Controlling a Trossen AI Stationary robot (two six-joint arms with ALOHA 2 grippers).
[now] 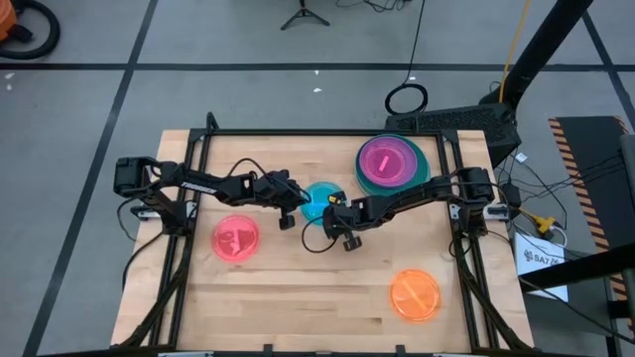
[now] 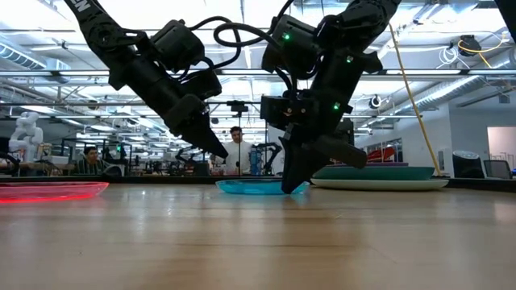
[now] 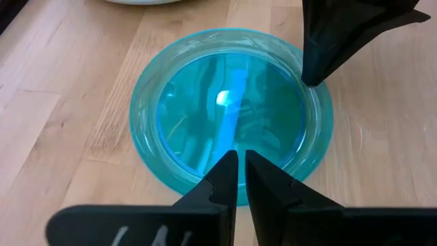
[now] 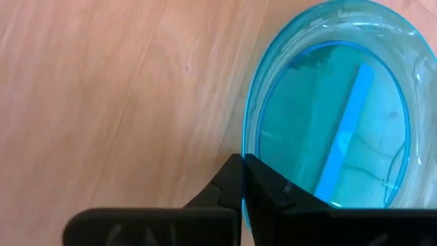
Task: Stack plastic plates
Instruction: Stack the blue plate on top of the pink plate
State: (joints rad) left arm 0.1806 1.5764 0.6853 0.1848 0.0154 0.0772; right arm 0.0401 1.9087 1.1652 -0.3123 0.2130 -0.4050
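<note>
A small cyan plate (image 1: 319, 201) lies flat on the wooden table (image 1: 298, 297) at its middle. My left gripper (image 3: 240, 179) is shut and hovers above the plate's left rim; in the low view (image 2: 221, 153) its tip is clear of the plate. My right gripper (image 4: 242, 179) is shut, with its tips down at the plate's right rim (image 2: 290, 187). A pink plate (image 1: 387, 162) lies on a stack with a dark green plate (image 1: 425, 171) at the far right. A pink-red plate (image 1: 236, 239) lies left, an orange plate (image 1: 415, 295) near right. My right gripper stands with its shut fingertips (image 3: 312, 76) on the cyan plate's rim (image 3: 319, 102), on the side toward the table's right. The fingers slant down from above and from the right. The plate lies flat on the table. Whether the rim is between the fingers, I cannot tell.
The black frame rails (image 1: 189, 228) run along the table's left and right sides. Bare wood lies along the near edge between the pink-red and orange plates. People sit in the room beyond the table (image 2: 235, 149).
</note>
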